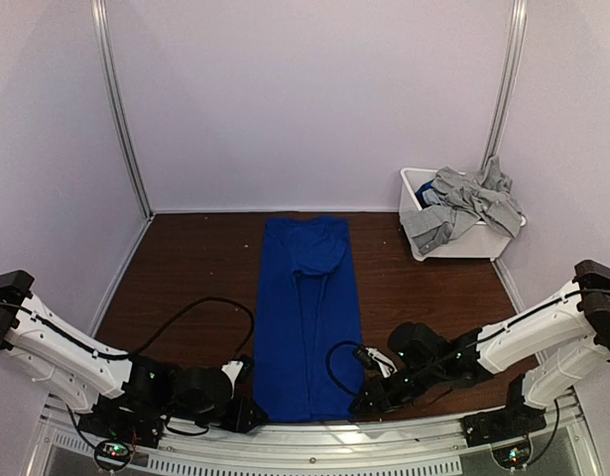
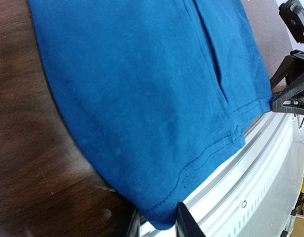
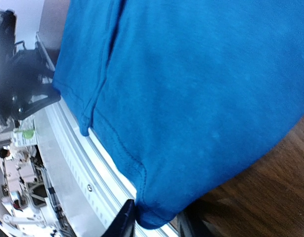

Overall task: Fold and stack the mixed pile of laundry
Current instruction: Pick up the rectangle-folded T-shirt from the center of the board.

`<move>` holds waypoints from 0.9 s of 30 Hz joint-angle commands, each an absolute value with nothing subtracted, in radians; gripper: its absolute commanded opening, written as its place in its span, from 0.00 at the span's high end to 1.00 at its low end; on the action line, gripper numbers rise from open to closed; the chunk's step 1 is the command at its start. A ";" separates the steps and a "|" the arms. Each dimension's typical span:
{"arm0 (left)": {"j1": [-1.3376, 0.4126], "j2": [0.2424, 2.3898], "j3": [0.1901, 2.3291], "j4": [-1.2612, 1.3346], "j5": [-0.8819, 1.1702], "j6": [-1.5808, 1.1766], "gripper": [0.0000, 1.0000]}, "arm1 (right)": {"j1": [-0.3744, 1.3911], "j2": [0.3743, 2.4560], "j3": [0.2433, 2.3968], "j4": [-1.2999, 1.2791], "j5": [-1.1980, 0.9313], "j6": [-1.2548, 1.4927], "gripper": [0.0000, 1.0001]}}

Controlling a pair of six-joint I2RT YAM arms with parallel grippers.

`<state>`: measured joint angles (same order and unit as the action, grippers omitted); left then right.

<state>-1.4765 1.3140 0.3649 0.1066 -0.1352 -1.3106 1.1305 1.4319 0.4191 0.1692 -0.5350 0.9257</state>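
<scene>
Table (image 1: 185,268): dark wood.
L gripper (image 1: 247,415) (image 2: 159,219): fingers astride near-left hem corner; grip can't tell.
Blue garment (image 1: 306,317): long smooth strip, flat, table ctr.
R gripper (image 1: 362,405) (image 3: 156,217): fingers astride near-right corner; grip can't tell.
Grey garments (image 1: 468,203): crumpled in white bin (image 1: 463,245), far right.

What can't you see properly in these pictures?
1. Both wrist views: whether the left gripper and right gripper really pinch the near corners of the blue garment. The bottom edge cuts off the fingers and cloth covers the rest.
2. Top view: what lies deeper in the white bin. The grey garments cover it.
3. Top view: the blue garment's underside, which lies flat against the table.
</scene>
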 commanded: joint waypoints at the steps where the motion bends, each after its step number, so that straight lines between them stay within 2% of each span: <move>1: -1.482 1.300 0.359 0.072 -0.145 -1.325 0.78 | 1.150 1.458 0.378 0.055 -0.457 0.953 0.77; 5: -1.482 1.275 0.364 0.038 -0.139 -1.315 0.93 | 1.153 1.408 0.365 0.023 -0.452 0.960 1.00; 7: -1.490 1.269 0.373 0.023 -0.135 -1.300 1.00 | 1.161 1.375 0.363 0.010 -0.449 0.959 1.00; 13: -1.514 1.272 0.426 -0.048 -0.135 -1.250 1.00 | 1.179 1.297 0.385 -0.002 -0.443 0.958 1.00; 14: -1.514 1.270 0.426 -0.051 -0.141 -1.251 0.94 | 1.180 1.296 0.393 -0.018 -0.439 0.955 1.00; 15: -1.514 1.269 0.433 -0.066 -0.147 -1.253 0.80 | 1.179 1.300 0.401 -0.028 -0.435 0.950 1.00; 16: -1.514 1.268 0.438 -0.080 -0.153 -1.254 0.70 | 1.179 1.305 0.404 -0.031 -0.432 0.950 1.00; 17: -1.514 1.264 0.436 -0.082 -0.150 -1.256 0.66 | 1.179 1.309 0.404 -0.024 -0.431 0.952 1.00; 23: -1.514 1.102 0.316 -0.036 -0.192 -1.361 0.65 | 1.179 1.320 0.380 -0.011 -0.435 0.966 1.00; 27: -1.514 1.066 0.296 -0.057 -0.216 -1.385 0.69 | 1.180 1.321 0.377 -0.013 -0.432 0.966 1.00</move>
